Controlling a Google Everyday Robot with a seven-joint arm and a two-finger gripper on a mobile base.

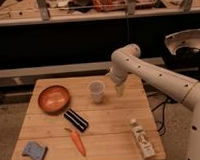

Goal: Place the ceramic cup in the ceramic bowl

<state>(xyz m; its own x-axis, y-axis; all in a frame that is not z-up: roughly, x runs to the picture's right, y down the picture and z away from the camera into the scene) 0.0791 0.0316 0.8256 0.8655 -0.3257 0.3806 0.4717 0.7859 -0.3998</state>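
**The end effector (pixel 119 88) hangs just right of the ceramic cup (pixel 97 90)**

We see the ceramic cup standing upright on the wooden surface (pixel 115 121), near the middle of its far half, with its open mouth facing up. The ceramic bowl (pixel 54 99) sits to the left of the cup. The two are apart, with bare wood between them.

The white arm (pixel 148 75) reaches in from the right and bends down over the far right part of the surface. Its end effector points downward just beside the cup, on the cup's right. It does not touch the cup, but we cannot tell whether it is spread or pressed together.

Nearer to us, a black block (pixel 75 119) lies at an angle in front of the bowl and cup. A carrot (pixel 77 141) lies just nearer than the block. A blue sponge (pixel 35 150) rests at the near left corner, and a white bottle (pixel 142 138) lies on its side near the near right edge.
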